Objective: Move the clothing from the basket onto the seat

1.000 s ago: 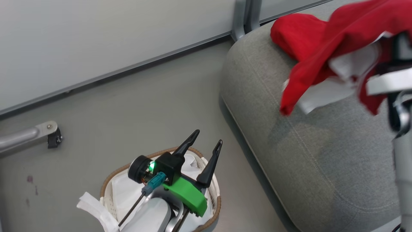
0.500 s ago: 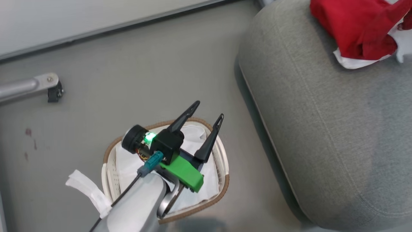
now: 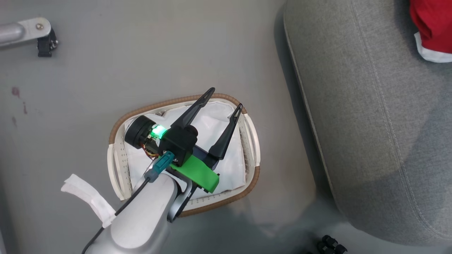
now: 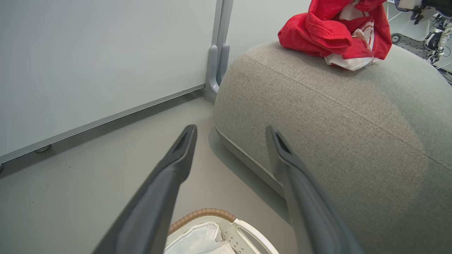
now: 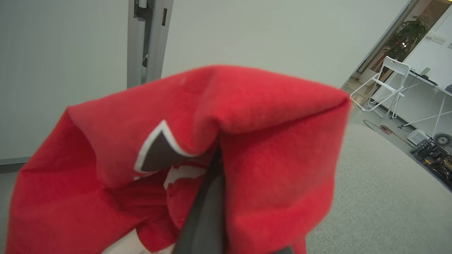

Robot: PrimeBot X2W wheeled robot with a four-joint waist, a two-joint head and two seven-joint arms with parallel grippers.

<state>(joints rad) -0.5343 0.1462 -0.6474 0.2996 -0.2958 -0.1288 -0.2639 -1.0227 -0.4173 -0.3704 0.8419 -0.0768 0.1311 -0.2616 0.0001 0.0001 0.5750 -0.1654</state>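
Left gripper (image 3: 226,97) over basket (image 3: 255,148), liner (image 3: 212,123) inside

Smooth grey floor (image 3: 88,77) meets pale wall panels (image 4: 88,53) joined by a grey post (image 4: 219,46); a white folding chair (image 5: 394,66) and potted plant (image 5: 402,44) stand beyond.

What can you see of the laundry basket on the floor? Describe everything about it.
The basket is an oval of cream perforated plastic with a brown woven rim and slotted side handles, standing upright on the grey floor beside the seat, apart from it. A white cloth liner lies inside; a white strip beside it is fixed to the left arm. No red fabric shows in it, though the arm hides part. The open left gripper hovers above.
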